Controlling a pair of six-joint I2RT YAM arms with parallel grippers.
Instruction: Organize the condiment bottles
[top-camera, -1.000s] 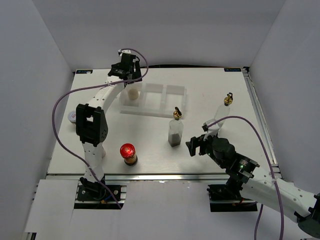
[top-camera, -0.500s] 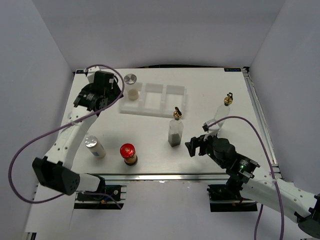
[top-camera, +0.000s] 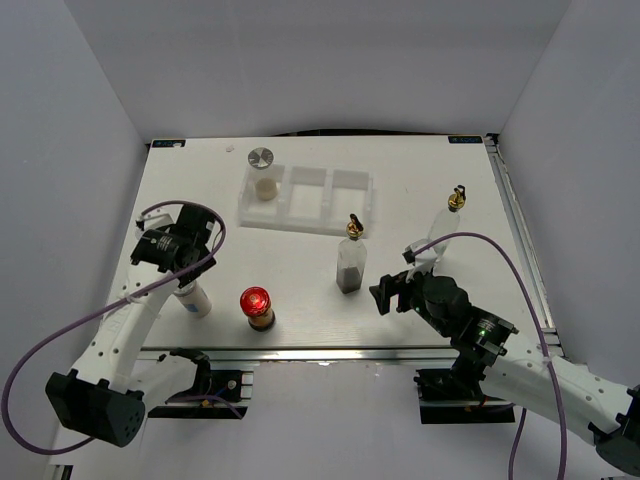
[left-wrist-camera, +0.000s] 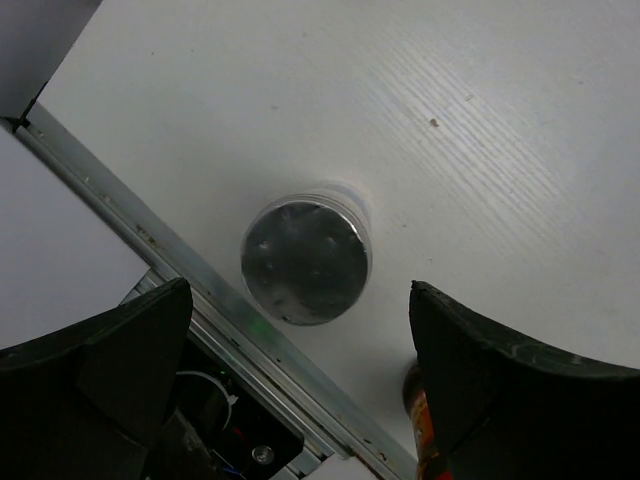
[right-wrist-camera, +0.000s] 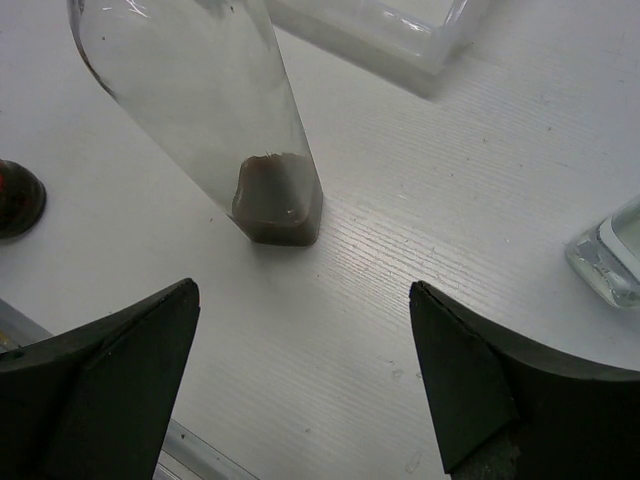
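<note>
The left gripper (left-wrist-camera: 300, 296), fingers spread wide and holding nothing, hangs over a small clear jar with a round silver lid (left-wrist-camera: 305, 262) near the front left edge of the white table (top-camera: 420, 165). In its wrist view the jar stands upright beneath the gap between the two fingers and touches neither. A small brown-filled jar with a red round lid (top-camera: 255, 301) stands just beyond the gripper's right finger, half hidden behind it in that view.

Across the table the right gripper (right-wrist-camera: 302, 292) is likewise opened wide and empty, low over the tabletop. A tall clear glass bottle with a gold spout (top-camera: 351, 262), with dark sediment in its base, stands upright just ahead of this gripper and slightly left of its gap, with no contact. A second clear glass bottle with a gold spout (top-camera: 451, 214) stands farther ahead and to its right; only a corner of its base shows at the edge of the wrist view.

Beyond the tall bottle lies a white three-compartment plastic tray (top-camera: 352, 208). In the left compartment, well apart from both grippers, stands a pale-filled jar with a silver lid (top-camera: 263, 159).
</note>
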